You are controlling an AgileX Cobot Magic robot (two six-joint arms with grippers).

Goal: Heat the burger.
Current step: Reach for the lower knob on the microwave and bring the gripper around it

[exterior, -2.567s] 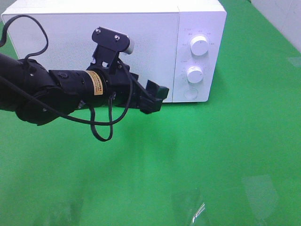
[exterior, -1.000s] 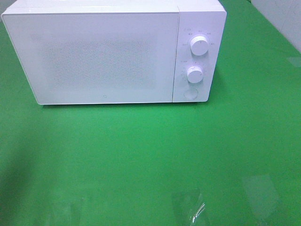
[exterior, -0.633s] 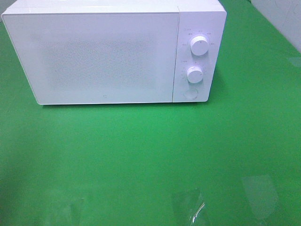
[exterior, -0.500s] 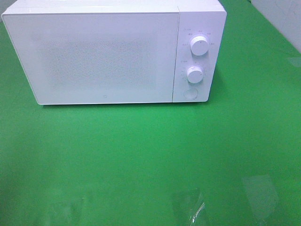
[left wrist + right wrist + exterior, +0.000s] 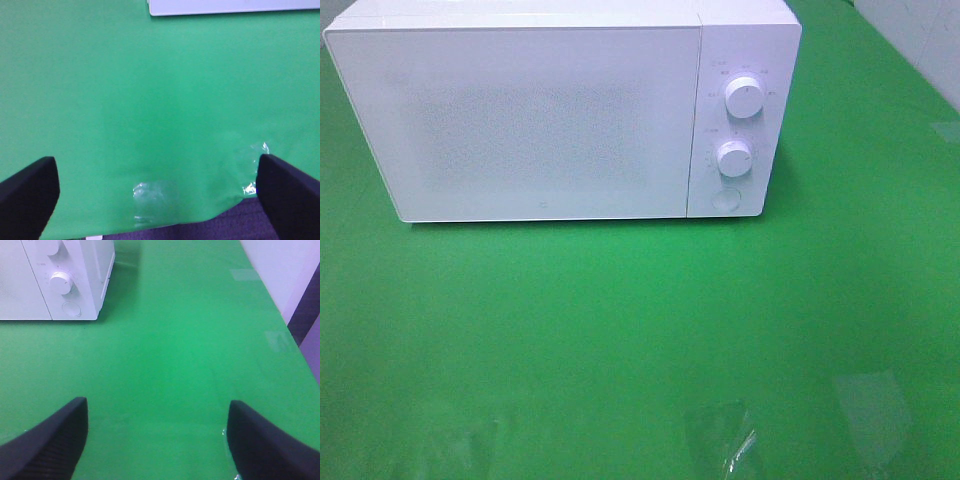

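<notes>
Microwave [image 5: 565,110] at back of green bench [image 5: 620,330]. Door [image 5: 515,125] shut, its panel frosted white; nothing shows through it.

Burger: not in view in any picture. Inside the oven or off-frame, cannot tell.

Left hand [image 5: 157,192]: fingers spread wide, empty, over the bench's near edge, well apart from the oven. Right hand [image 5: 156,440]: spread, empty, over bare bench, looking toward the control side. Upper knob [image 5: 745,97], lower knob [image 5: 733,157], round button [image 5: 725,200] beneath them.

Risks, by my reckoning:
- Turning a knob without knowing the burger is inside would run the oven empty.
- The knobs are small, smooth and round. A wide hand closing off-centre may slip and set no time.
- A hard push at the panel could slide the oven back on the cloth.
- Brushing the button, likely the door release, may spring the door.
</notes>
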